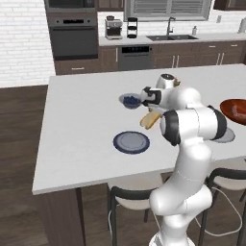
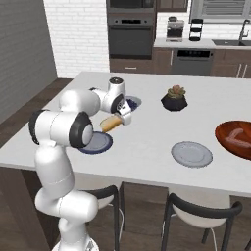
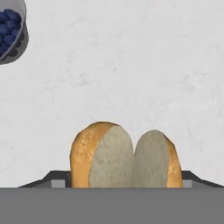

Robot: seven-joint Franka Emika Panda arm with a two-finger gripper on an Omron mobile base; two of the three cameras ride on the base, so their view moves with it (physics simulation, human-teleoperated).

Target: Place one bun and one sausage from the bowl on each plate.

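Golden-brown crust is what you are seeing at the gripper [image 1: 151, 116]: the fingers are clamping a split hot-dog bun [image 1: 149, 119], and the bun is hanging tilted above the white island counter [image 1: 77, 115], not touching it. In the hand view the bun [image 3: 124, 156] is showing its two pale cut faces side by side, with the dark fingertips pressing in from either side at the bottom.

You are holding it between the small grey bowl of blueberries [image 1: 130, 101] and the dark blue plate [image 1: 131, 142], which is lying bare on the counter just in front of the arm. From the right base view the bun [image 2: 111, 123] is sitting just beside and above the far rim of that blue plate [image 2: 99, 143], with the blueberry bowl [image 2: 133, 103] just behind the hand.

The light grey plate [image 2: 191, 153] is lying well apart to the robot's right, also bare. The reddish-brown wooden bowl [image 2: 235, 138] is standing at the far right edge of the counter, beyond the grey plate, with a pale shape inside it that you cannot make out clearly. A black plant pot [image 2: 174, 99] with a succulent is standing farther back on the counter.
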